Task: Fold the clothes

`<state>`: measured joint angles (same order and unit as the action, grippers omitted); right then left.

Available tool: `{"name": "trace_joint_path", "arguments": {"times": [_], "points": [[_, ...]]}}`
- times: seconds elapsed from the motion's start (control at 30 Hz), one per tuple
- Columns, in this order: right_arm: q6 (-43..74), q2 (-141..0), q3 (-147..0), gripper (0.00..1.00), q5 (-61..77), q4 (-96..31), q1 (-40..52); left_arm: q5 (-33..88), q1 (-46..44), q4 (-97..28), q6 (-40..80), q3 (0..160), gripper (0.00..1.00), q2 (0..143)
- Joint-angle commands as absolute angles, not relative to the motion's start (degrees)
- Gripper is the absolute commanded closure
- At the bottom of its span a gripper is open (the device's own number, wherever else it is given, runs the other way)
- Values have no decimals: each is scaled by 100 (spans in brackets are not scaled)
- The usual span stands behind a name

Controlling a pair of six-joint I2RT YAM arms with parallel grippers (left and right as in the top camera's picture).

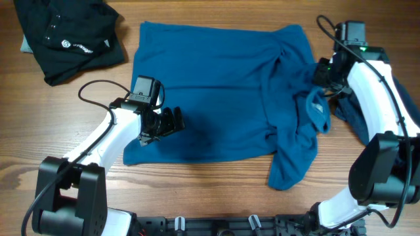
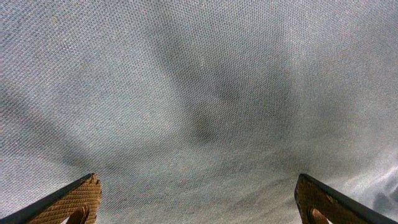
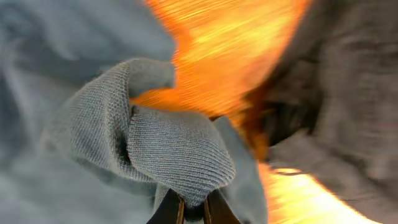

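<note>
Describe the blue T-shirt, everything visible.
The blue T-shirt is a mid-blue, fine-knit garment spread mostly flat on the wooden table, and its left part is smooth. Its right side is rumpled and folded over, with one flap trailing toward the near edge. The right gripper is shut on a raised fold at its right edge. The left gripper, open, sits over its near-left corner; contact cannot be told. Its right edge meets a darker blue garment.
</note>
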<state>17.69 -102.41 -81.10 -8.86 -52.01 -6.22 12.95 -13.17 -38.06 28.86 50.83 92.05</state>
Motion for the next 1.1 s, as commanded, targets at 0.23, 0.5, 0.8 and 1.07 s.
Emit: {"name": "trace_joint_path", "arguments": {"times": [0.23, 0.5, 0.8, 1.07], "points": [[1872, -10169, -8241, 87, -1544, -5059, -1343, 1192, -1330, -3802, 2941, 5054, 0, 9271], [1629, -10167, -8468, 1, -1127, -5319, -1341, 1192, -1330, -3815, 2941, 5054, 0, 9271], [2270, -10169, -8412, 31, -1260, -6178, -1393, 1192, -1330, -3813, 2939, 5054, 0, 9271], [2241, -10178, -7887, 92, 202, -5867, -2244, 1192, -1330, -3903, 2895, 5054, 0, 9271]]}}
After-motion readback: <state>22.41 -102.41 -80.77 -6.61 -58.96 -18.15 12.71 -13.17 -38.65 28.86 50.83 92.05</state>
